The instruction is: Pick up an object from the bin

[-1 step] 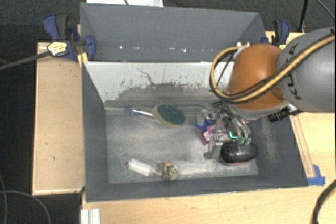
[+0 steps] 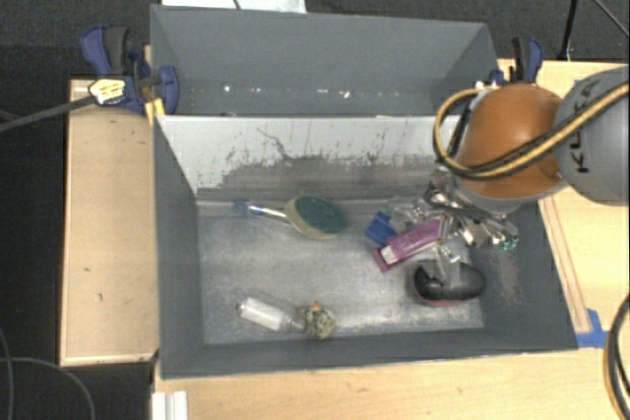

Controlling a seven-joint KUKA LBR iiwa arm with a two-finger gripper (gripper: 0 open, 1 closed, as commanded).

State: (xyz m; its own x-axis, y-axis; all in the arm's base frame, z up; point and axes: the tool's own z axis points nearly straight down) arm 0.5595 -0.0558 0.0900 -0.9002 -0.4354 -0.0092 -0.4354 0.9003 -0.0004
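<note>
The claw (image 2: 451,246) hangs low in the grey metal bin (image 2: 295,162); apart or together, I cannot tell. A purple rectangular plastic block (image 2: 409,244) lies right at its view-left side, a dark round disc (image 2: 448,286) just beneath. Nothing looks lifted: grasp and raise remain.

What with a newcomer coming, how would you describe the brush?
Find the back wall of the grey bin; the brush lies on the floor below its middle. Unlike its neighbours, it has an oval teal head and a handle pointing left.
</note>
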